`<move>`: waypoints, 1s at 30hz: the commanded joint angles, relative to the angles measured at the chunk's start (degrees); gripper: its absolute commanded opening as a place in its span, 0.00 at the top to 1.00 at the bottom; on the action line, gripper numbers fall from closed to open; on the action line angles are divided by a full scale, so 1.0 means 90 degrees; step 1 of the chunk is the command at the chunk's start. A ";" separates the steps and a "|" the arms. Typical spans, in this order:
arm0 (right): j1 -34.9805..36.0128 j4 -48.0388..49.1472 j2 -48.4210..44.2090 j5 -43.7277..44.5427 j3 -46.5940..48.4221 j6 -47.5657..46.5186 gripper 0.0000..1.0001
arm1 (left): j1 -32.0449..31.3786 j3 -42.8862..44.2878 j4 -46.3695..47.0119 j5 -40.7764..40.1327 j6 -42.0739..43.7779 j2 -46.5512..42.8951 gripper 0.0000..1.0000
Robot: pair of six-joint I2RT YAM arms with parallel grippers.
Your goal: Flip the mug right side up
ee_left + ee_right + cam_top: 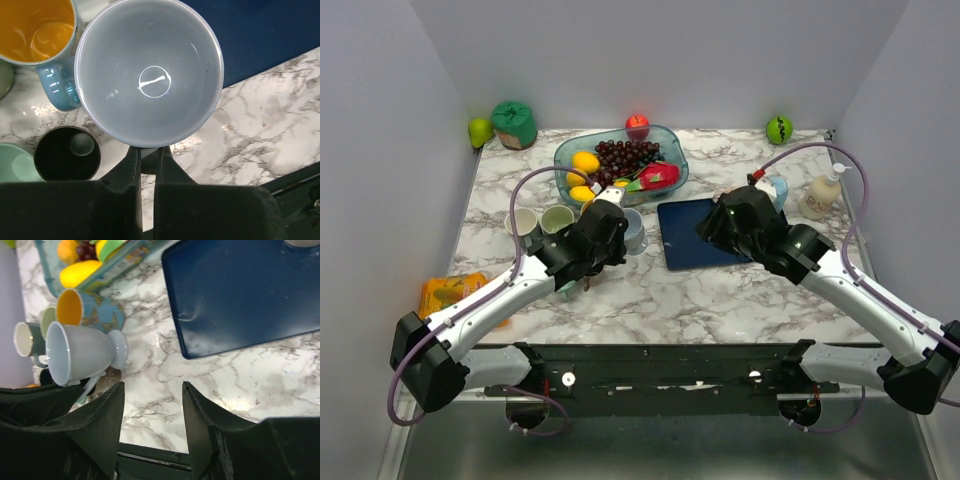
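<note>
1. A dark blue tray (685,240) is laid flat on the marble counter (720,290).
2. Behind it, grapes (625,155) and yellow fruit (585,162) are held in a teal dish (672,150).
3. A soap bottle (820,195) is stood near the right edge.
4. An orange-lined blue mug (35,25) and a black cup (67,154) are seen upright, close together.
5. An orange packet (450,293) is placed at the left edge.

Pale grey footed mug (148,72), upright, mouth up

— How many mugs (67,153) around the left claw (148,159)?
— Five: one grey mug (150,75) in it, four others just beside.
— And by the right claw (152,386)?
— One blue mat (240,295), one soap bottle (823,195).
</note>
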 commanded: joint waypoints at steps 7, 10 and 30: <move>-0.0137 -0.0571 0.0530 0.0130 0.0150 0.0282 0.43 | -0.0059 -0.0487 0.1620 -0.0949 0.0114 0.0884 1.00; -0.0176 -0.0571 0.0540 0.0130 0.0062 0.0301 0.43 | -0.0059 -0.0380 0.1923 -0.1164 0.0173 0.1284 1.00; -0.0800 -0.0961 0.1399 0.0462 0.0198 0.0351 0.39 | 0.0078 0.0724 0.2128 -0.2230 0.0368 0.3289 0.58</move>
